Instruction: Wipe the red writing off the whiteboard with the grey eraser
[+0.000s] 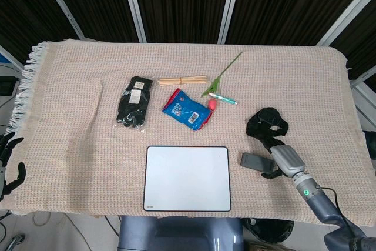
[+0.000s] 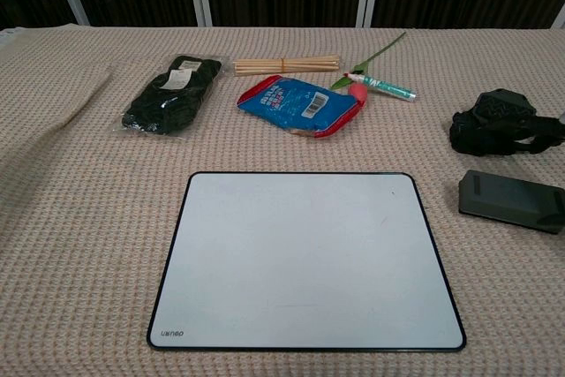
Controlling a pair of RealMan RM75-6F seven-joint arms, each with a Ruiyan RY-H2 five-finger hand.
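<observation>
The whiteboard (image 1: 187,178) (image 2: 305,258) lies flat at the front middle of the cloth. Its surface looks plain white, and I see no red marks on it. The grey eraser (image 1: 254,161) (image 2: 510,200) lies low on the cloth just right of the board, apart from it. My right hand (image 1: 281,161) is at the eraser's right end with its fingers open, no longer holding it. The chest view cuts this hand off at its right edge. My left hand (image 1: 9,163) hangs off the table's front left corner, fingers apart and holding nothing.
A black strap bundle (image 1: 267,123) (image 2: 494,119) sits just behind the eraser. Further back lie a blue snack bag (image 1: 188,109), a packet of black gloves (image 1: 134,101), wooden sticks (image 1: 182,80), a marker pen (image 1: 223,99) and a green-stemmed flower (image 1: 226,70).
</observation>
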